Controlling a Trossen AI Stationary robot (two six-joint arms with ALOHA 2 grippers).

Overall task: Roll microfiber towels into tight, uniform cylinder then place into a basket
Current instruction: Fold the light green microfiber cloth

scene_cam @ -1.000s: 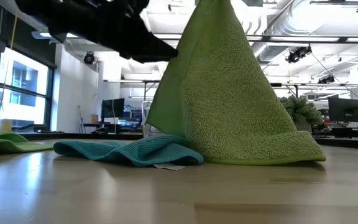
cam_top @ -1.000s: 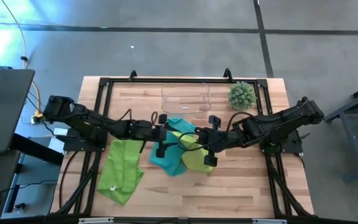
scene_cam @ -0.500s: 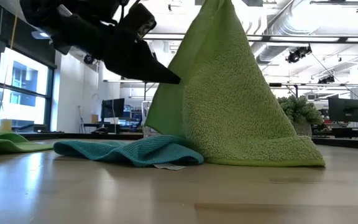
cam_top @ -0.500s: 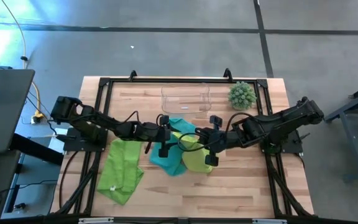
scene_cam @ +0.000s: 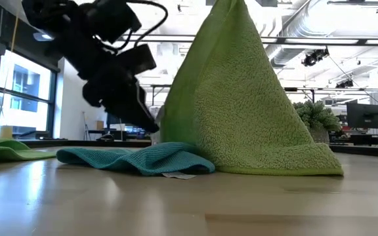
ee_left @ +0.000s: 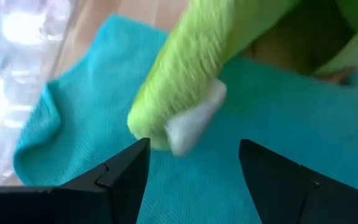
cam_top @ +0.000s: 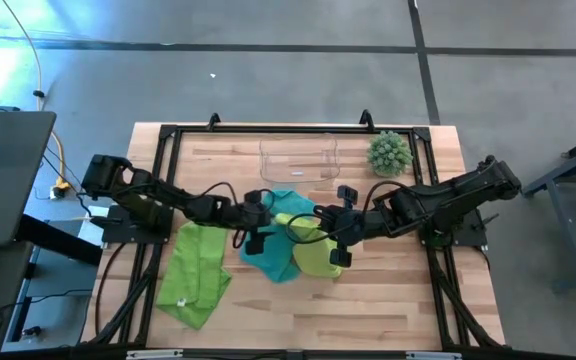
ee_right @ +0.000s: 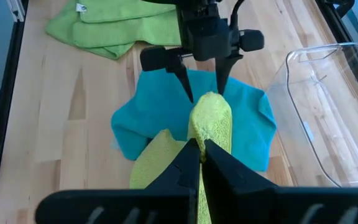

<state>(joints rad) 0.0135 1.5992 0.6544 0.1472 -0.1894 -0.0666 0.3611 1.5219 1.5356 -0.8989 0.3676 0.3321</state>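
I have the right gripper with its jaws clamped on a lime green towel, lifting it into a tent above the counter while its lower edge drapes over the teal towel. My left gripper, jaws apart, is low over the teal towel, short of the hanging corner of that lifted towel, with its white tag just ahead. I judge the step is pulling the teal towel away from the lime one, so I should close on the teal layer beneath only, not on the lime cloth's corner, then spread it flat before rolling. The second lime towel lies crumpled near the left side, and the basket waits empty at the far edge.
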